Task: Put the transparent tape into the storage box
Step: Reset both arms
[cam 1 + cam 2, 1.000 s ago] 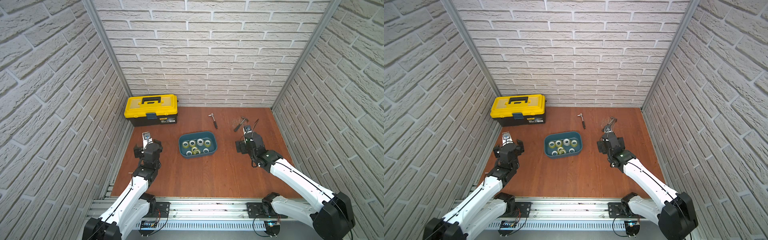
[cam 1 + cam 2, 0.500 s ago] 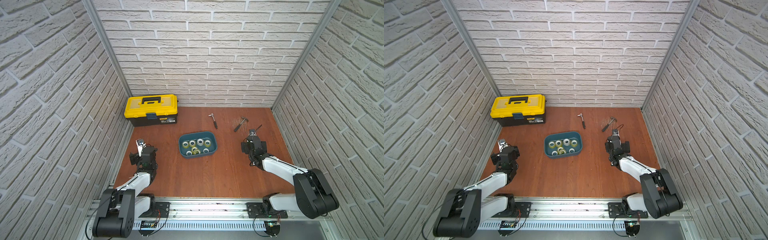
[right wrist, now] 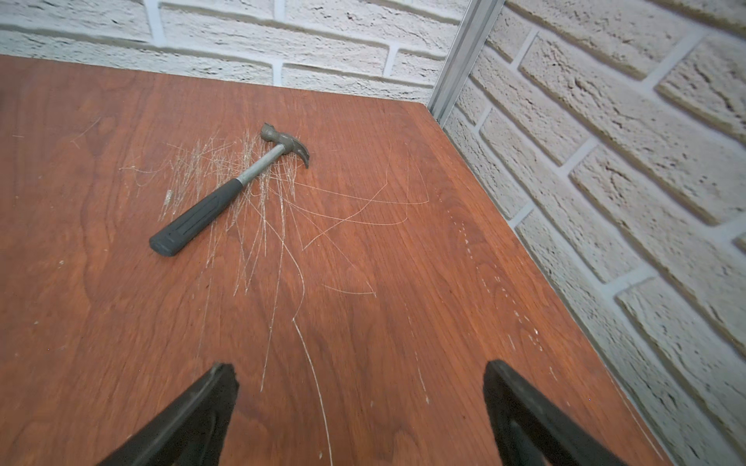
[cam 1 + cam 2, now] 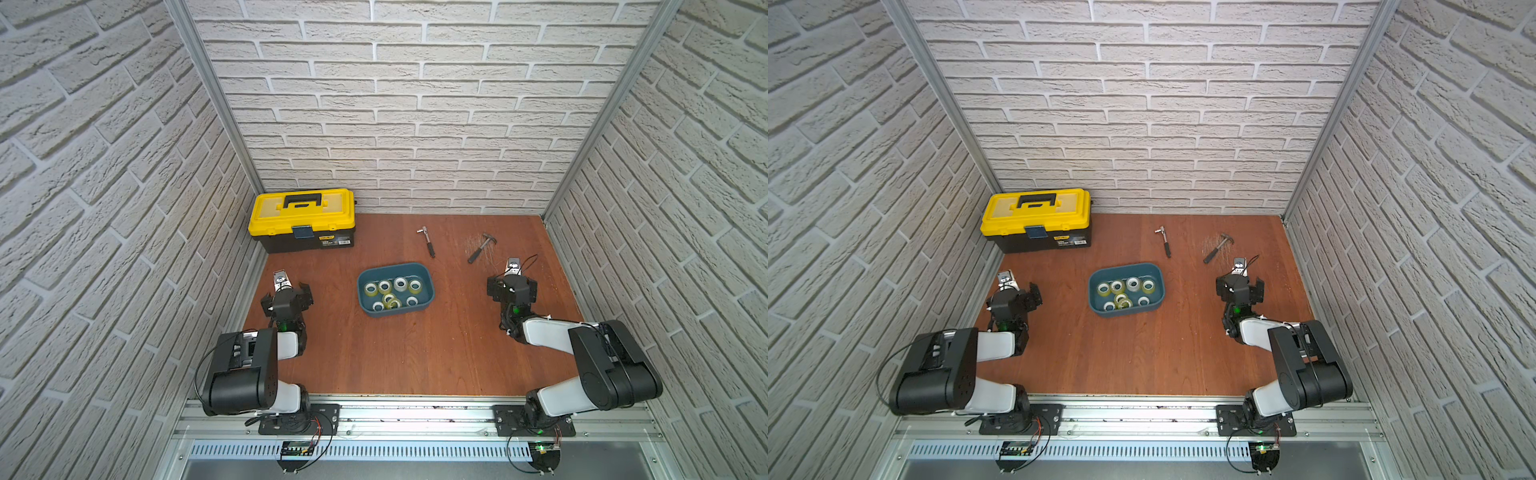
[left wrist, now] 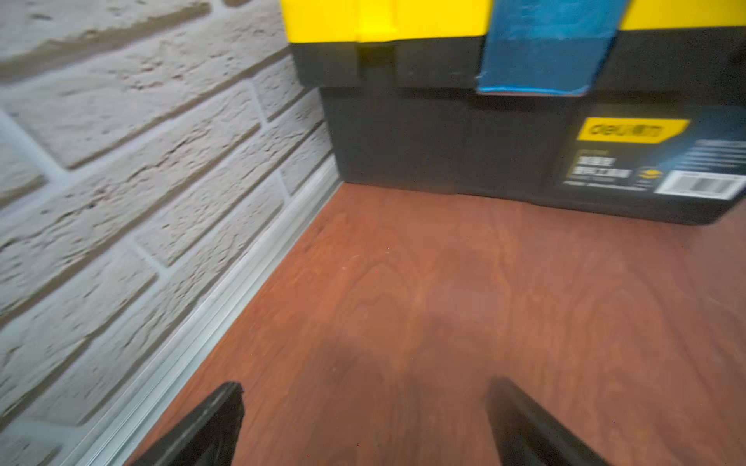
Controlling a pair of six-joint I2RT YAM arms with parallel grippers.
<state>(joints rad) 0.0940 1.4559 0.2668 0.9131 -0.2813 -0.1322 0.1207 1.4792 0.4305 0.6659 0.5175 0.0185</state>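
Judging by how things lie, the task looks finished or very nearly so: the transparent tape rolls [image 4: 388,298] all sit inside the storage box [image 4: 395,312], which stands near the middle of the bench [image 4: 395,357], a little toward its far edge. About eight rolls can be counted in both top views. Most lie flat on the box floor, and two near the centre overlap so that one leans on the other. No roll shows on the bare wood outside the box in either top view or either wrist view, so nothing appears left to fetch, though a clear roll hidden behind an arm cannot be ruled out. The left gripper [image 5: 365,393] hangs near the left edge of the bench, well apart from the box. Its jaws are spread wide with only wood between them, and it faces the yellow-lidded toolbox [image 4: 302,220] in the far left corner. The right gripper [image 3: 361,369] hangs near the right edge, likewise well apart from the box, with its jaws fully parted and holding nothing. Ahead of it, toward the far right corner, a claw hammer [image 3: 230,189] lies on scratched wood, and a small ratchet wrench [image 4: 428,242] lies near the far edge between hammer and toolbox. Neither belongs to the task, and both arms sit folded close to the near edge, which reads as a rest posture
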